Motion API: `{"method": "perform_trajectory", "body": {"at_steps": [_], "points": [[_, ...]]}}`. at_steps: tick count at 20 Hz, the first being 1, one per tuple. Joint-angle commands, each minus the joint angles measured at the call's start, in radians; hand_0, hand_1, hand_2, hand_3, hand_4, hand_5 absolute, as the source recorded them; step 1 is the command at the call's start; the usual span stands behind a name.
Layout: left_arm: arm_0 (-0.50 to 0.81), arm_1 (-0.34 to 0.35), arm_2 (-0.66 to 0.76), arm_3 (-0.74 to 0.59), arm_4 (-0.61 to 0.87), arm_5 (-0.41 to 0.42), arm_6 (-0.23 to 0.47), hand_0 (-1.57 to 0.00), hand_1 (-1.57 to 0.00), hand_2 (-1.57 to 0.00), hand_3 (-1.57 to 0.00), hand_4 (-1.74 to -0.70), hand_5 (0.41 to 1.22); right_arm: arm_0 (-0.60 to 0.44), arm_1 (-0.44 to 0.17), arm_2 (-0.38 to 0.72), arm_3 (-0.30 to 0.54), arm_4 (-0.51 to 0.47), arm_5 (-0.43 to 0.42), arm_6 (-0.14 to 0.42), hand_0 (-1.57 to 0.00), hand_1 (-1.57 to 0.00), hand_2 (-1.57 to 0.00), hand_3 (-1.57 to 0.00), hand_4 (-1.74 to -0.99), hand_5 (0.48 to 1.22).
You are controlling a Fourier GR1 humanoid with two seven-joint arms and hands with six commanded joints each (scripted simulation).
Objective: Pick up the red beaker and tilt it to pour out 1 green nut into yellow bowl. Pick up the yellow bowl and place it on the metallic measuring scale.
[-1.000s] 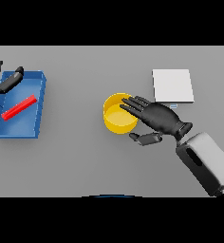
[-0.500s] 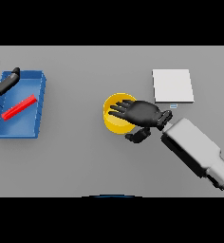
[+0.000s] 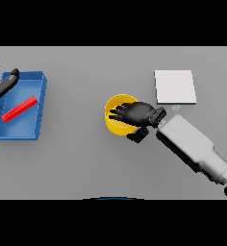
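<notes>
A: Where is the right hand?

B: It lies over the yellow bowl, covering the bowl's right half. The fingers reach out leftward above the inside, fairly straight and a little spread. The thumb hangs outside the rim on the near side. Whether it presses the wall I cannot tell.

A: So is it gripping the bowl?

B: Not that I can see; the fingers are not curled round the rim.

A: And around it?

B: The bowl stands on the grey table. The metallic measuring scale sits near, up and to the right, apart from the bowl. Far left, the left hand, fingers relaxed, shows at the edge of a blue tray holding the red beaker, lying on its side.
</notes>
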State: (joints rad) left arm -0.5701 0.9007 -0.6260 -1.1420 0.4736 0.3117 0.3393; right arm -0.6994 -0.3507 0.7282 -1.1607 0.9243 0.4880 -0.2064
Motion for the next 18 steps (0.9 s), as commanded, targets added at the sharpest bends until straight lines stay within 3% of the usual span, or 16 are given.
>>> {"method": "perform_trajectory", "body": {"at_steps": [1, 3, 4, 5, 7, 10, 11, 14, 18], "points": [[0.002, -0.002, 0.003, 0.010, 0.004, -0.006, -0.008, 0.00, 0.00, 0.00, 0.00, -0.72, 0.686, 0.001, 0.003, -0.007, 0.005, -0.008, 0.004, 0.002, 0.00, 0.00, 0.00, 0.00, -1.305, 0.763], [-0.013, -0.011, -0.005, 0.013, -0.006, -0.006, 0.002, 0.00, 0.00, 0.00, 0.00, -0.71, 0.686, 0.009, 0.013, -0.012, 0.012, -0.014, 0.019, 0.032, 0.00, -0.02, -0.02, -0.04, -1.336, 0.810], [-0.012, 0.000, -0.001, 0.011, -0.004, -0.009, 0.002, 0.00, 0.00, 0.00, 0.00, -0.71, 0.689, 0.005, 0.022, -0.010, 0.010, -0.014, 0.030, 0.041, -0.11, -0.10, -0.09, -0.10, -1.360, 0.842], [-0.004, 0.004, 0.003, 0.006, 0.000, -0.007, -0.009, 0.00, 0.00, 0.00, 0.00, -0.71, 0.691, 0.009, 0.023, -0.007, 0.007, -0.011, 0.033, 0.043, -0.29, -0.24, -0.18, -0.17, -1.387, 0.873], [-0.010, 0.004, 0.003, 0.001, 0.001, -0.009, -0.001, 0.00, 0.00, 0.00, 0.00, -0.72, 0.692, -0.004, 0.020, 0.003, 0.024, -0.002, 0.019, 0.001, -0.75, -0.69, -0.48, -0.35, -1.454, 0.999], [-0.008, 0.003, 0.004, 0.010, -0.001, -0.008, -0.008, 0.00, 0.00, 0.00, 0.00, -0.72, 0.696, -0.004, 0.013, -0.003, 0.030, -0.015, 0.018, -0.022, -1.15, -1.12, -1.01, -0.72, -1.586, 1.107], [-0.001, 0.014, 0.009, -0.004, 0.007, -0.008, -0.005, 0.00, 0.00, 0.00, 0.00, -0.72, 0.696, -0.005, 0.012, -0.006, 0.024, -0.017, 0.014, -0.018, -1.23, -1.21, -1.12, -0.83, -1.614, 1.130], [-0.007, 0.005, 0.001, -0.001, -0.004, -0.001, -0.002, 0.00, 0.00, 0.00, 0.00, -0.72, 0.694, 0.003, -0.004, 0.005, 0.006, -0.013, -0.007, -0.027, -1.40, -1.39, -1.22, -1.12, -1.676, 1.174], [-0.006, 0.012, -0.003, -0.007, -0.002, -0.014, 0.004, 0.00, 0.00, 0.00, 0.00, -0.72, 0.695, 0.001, -0.002, -0.007, 0.007, -0.025, -0.018, -0.009, -1.50, -1.50, -1.31, -1.25, -1.714, 1.202]]}}
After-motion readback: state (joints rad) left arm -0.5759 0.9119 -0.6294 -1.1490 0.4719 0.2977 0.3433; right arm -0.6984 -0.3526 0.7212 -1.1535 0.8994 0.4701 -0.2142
